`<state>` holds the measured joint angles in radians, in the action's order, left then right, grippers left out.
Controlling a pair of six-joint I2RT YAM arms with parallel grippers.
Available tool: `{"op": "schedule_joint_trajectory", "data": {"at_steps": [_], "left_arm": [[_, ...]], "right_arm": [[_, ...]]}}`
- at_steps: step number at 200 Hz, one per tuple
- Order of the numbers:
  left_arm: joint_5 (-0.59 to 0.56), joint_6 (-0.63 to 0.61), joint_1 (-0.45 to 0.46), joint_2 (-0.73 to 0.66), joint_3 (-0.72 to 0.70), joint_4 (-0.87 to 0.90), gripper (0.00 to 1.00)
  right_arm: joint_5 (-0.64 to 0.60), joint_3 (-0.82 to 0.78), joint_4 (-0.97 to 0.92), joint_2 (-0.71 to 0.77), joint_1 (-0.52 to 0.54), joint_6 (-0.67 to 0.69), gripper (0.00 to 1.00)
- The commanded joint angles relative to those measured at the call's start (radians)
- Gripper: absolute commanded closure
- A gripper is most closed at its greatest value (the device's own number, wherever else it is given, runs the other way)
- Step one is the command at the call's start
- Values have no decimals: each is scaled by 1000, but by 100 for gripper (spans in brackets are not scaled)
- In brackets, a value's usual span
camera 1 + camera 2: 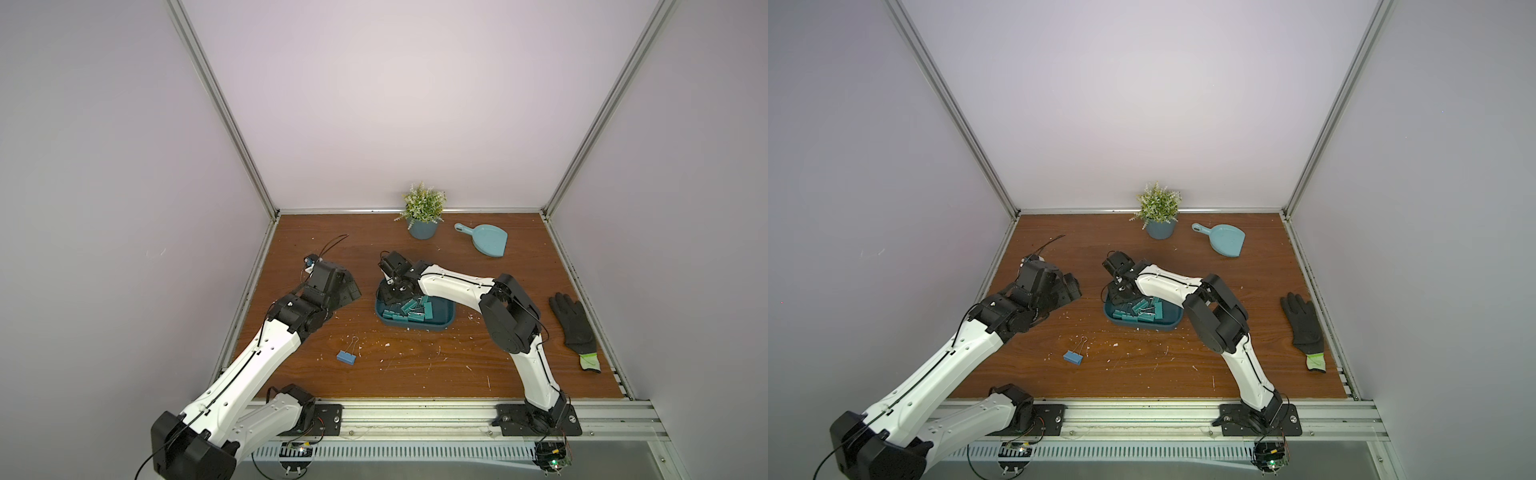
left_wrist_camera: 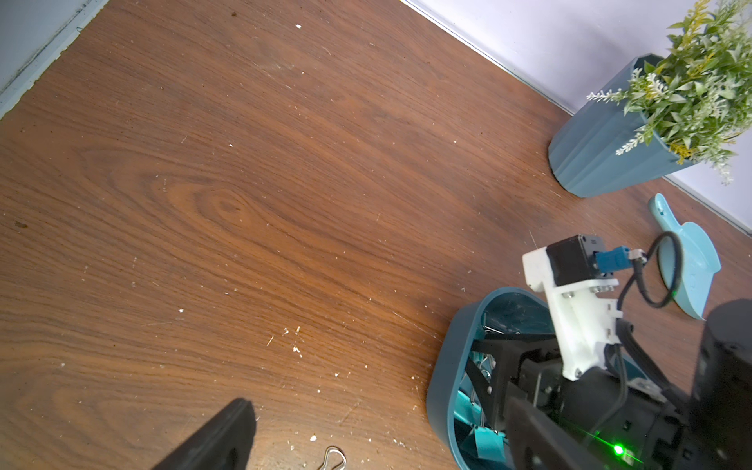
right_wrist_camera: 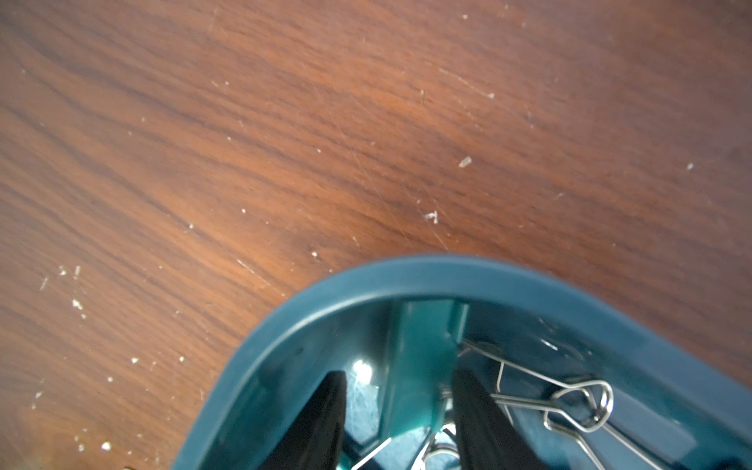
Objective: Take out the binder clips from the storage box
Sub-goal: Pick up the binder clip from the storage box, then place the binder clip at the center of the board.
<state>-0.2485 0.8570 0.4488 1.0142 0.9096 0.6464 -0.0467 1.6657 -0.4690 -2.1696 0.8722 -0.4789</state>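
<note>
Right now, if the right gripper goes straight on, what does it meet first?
Likely the teal binder clip between the fingers of the right gripper, then the storage box wall; depth unclear.

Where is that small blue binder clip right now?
In both top views the small blue binder clip lies on the wooden table, outside the dark teal plastic tub, nearer the left arm.

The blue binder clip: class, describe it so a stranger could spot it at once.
On the wooden table, find the teal storage box. The blue binder clip lies on bare wood outside it, toward the left arm. It alone is blue; the teal clips sit inside the box.
</note>
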Motion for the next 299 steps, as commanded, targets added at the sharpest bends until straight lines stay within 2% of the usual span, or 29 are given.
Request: {"op": "schedule_joint_trajectory", "data": {"at_steps": [1, 11, 25, 51, 68, 127, 165, 197, 237, 299], "left_arm": [[-20, -18, -10, -9, -9, -6, 1], [-20, -18, -10, -11, -9, -5, 1], [-21, -16, -10, -12, -12, -6, 1], [-22, -15, -10, -14, -10, -7, 1], [-22, -13, -10, -13, -8, -7, 1], [-39, -21, -10, -22, 8, -6, 1], [-83, -31, -10, -54, 28, -4, 1], [-143, -43, -12, -120, 45, 6, 1], [-215, -45, -12, -212, 81, 62, 1], [-225, -9, -12, -345, 69, 143, 1]], "right_arm": [[2, 0, -2, -24, -6, -19, 50], [6, -13, 5, -17, -6, -27, 52], [4, -34, 18, -6, -6, -36, 65], [-11, -43, 16, 22, -5, -41, 72], [-26, -42, 14, 48, -5, -41, 81], [-87, -32, -34, 166, -2, -4, 79], [-135, -81, -43, 268, 32, 124, 78], [-175, -141, -39, 341, 115, 260, 78], [-166, -224, 17, 400, 266, 394, 77], [-133, -261, 70, 318, 446, 467, 75]]}}
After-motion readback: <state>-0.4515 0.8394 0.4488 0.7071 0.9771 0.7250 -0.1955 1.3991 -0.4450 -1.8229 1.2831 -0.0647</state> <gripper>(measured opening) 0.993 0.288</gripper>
